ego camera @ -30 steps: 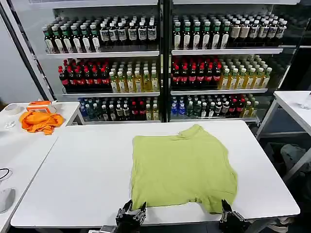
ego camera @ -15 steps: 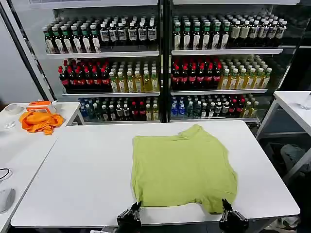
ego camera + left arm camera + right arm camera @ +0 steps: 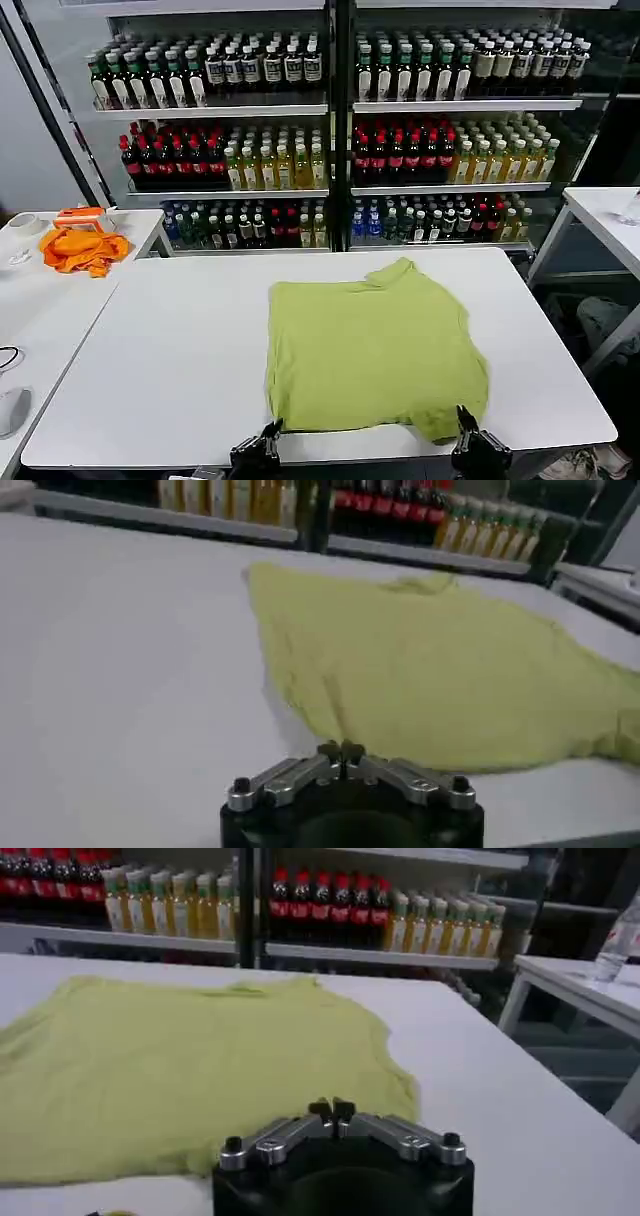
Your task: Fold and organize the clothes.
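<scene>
Seen from the head camera: lime yellow-green T-shirt [image 3: 372, 346] spread flat, plain face up, on a white table [image 3: 170, 360], right of centre, hem toward the left, collar toward the right, shelves of bottled drinks [image 3: 330, 140] behind. Left gripper [image 3: 262, 446] low at the near edge at the shirt's near left corner, right gripper [image 3: 473, 443] at the near right corner, both gripping cloth. Bright orange cloth [image 3: 82, 248] well apart on a side table at far left. From the left wrist camera: left gripper [image 3: 341, 752] with fingertips pressed together, holding the near left corner, T-shirt [image 3: 440, 670] lying just ahead on the table [image 3: 120, 680]. From the right wrist camera: right gripper [image 3: 333, 1111] likewise closed on the cloth, T-shirt [image 3: 190, 1063] spread in front, slightly rippled. Judged light, soft and limp, likely to sag and crease when lifted; best pinched at the near hem corner and the near sleeve, one per gripper.
</scene>
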Motion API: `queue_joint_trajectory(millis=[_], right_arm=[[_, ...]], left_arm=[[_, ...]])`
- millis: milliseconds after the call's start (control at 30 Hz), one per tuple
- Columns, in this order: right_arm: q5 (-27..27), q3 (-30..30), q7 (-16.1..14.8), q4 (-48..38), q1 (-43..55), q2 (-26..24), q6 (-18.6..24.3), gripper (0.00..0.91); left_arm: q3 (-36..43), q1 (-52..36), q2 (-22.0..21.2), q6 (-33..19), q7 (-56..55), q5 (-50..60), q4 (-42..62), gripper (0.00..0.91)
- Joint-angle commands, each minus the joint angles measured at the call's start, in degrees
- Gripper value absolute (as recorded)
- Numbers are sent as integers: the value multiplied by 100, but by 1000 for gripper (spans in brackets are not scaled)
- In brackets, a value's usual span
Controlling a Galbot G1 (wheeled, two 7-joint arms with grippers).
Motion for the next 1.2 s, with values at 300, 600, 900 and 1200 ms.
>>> queue_joint_trajectory(millis=[300, 600, 900, 1200], right_arm=[[229, -8, -18, -49, 425, -222, -32, 0], [581, -53, -30, -738, 1489, -743, -173, 0], [595, -437, -83, -1443, 2503, -1208, -163, 0], [602, -742, -121, -2031, 3236, -1377, -127, 0]], left_arm=[[-352, -118, 93, 44, 14, -346, -677, 20], [-220, -783, 234, 63, 16, -349, 173, 20], [-102, -1460, 282, 99, -12, -306, 897, 30], [40, -2168, 336, 162, -14, -324, 1337, 30]])
